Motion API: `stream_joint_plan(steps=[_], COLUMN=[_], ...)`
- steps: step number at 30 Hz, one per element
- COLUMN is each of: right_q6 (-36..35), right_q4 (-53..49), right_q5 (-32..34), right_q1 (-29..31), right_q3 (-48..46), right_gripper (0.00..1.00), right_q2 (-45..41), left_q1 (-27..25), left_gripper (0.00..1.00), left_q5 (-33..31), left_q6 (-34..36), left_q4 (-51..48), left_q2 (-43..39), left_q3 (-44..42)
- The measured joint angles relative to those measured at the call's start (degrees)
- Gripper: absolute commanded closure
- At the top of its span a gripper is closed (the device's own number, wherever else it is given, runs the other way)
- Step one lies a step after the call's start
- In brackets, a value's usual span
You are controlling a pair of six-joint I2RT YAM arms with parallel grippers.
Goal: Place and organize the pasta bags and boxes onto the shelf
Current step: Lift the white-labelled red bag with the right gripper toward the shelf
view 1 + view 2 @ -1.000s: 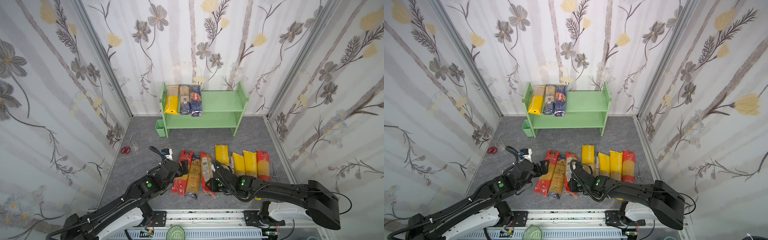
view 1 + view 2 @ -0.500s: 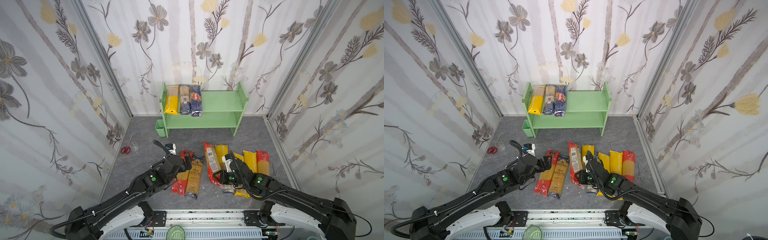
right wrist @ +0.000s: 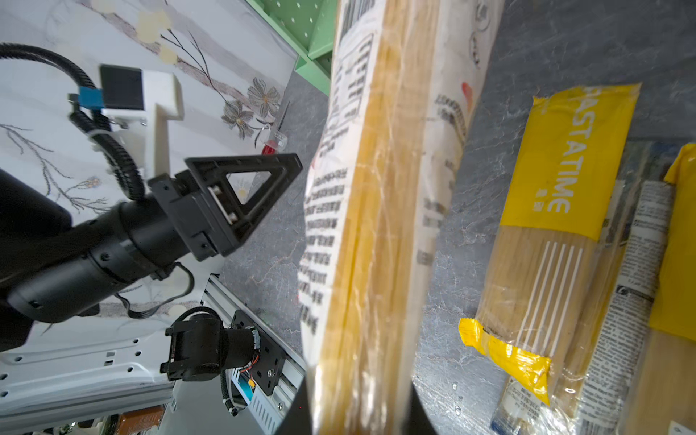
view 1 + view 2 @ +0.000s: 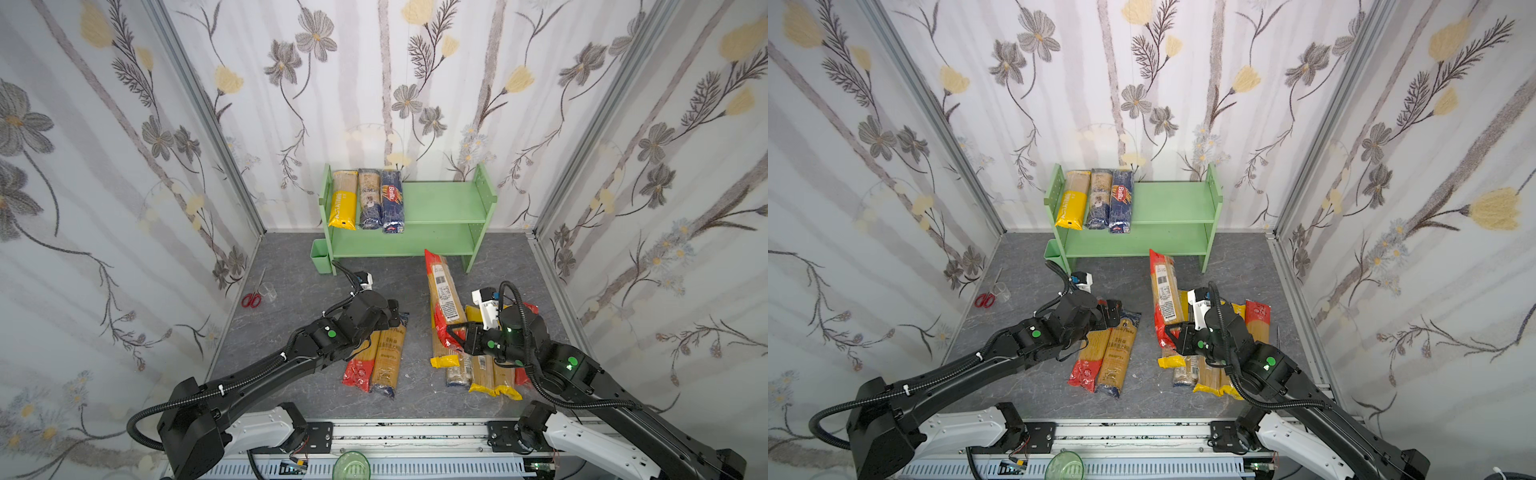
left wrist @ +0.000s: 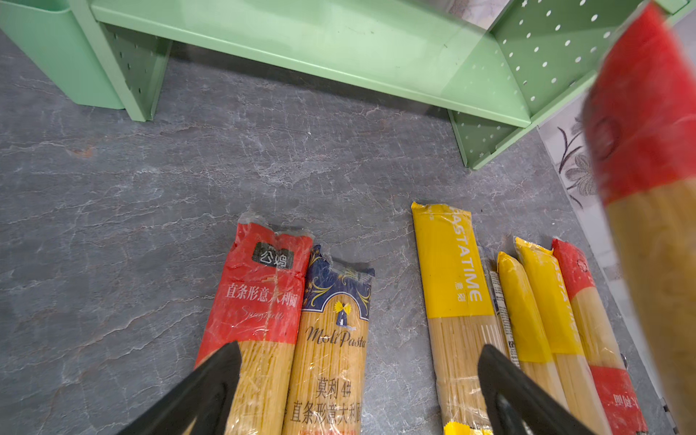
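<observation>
The green shelf (image 4: 440, 203) stands well ahead of both grippers, with three packs (image 4: 365, 199) lying side by side at the left end of its top tier. The right gripper (image 4: 454, 332) is pinched on a long red-ended spaghetti bag (image 4: 442, 291), raised off the tabletop (image 4: 299, 374) and pointing towards the shelf. A row of packs (image 4: 484, 374) lies beneath that gripper. The left gripper (image 5: 359, 348) hangs spread wide over a red pack (image 5: 260, 293) and a navy pack (image 5: 335, 320) lying side by side.
</observation>
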Motion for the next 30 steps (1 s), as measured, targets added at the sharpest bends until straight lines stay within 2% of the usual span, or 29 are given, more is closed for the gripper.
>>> stream_joint_plan(steps=[6, 12, 20, 30], right_q6=[-4.4, -10.4, -15.2, -18.0], right_q4=[-4.1, -5.8, -5.4, -7.5], right_q5=[0.9, 0.5, -2.6, -5.0], right_q1=[-3.7, -9.8, -17.4, -21.2], right_q3=[10.0, 22.5, 38.0, 62.2], right_gripper=[0.84, 0.84, 0.84, 0.82], right_q2=[2.8, 11.6, 29.2, 55.4], left_q1=[0.0, 0.0, 0.7, 3.5], left_gripper=[0.00, 0.00, 0.00, 0.00], left_q5=[0.3, 0.3, -0.6, -1.0], left_q6=[1.5, 1.9, 2.2, 3.0], left_q4=[0.0, 0.0, 0.0, -0.2], left_q2=[1.5, -0.5, -5.7, -11.7], left_q3=[1.8, 0.5, -4.0, -9.1])
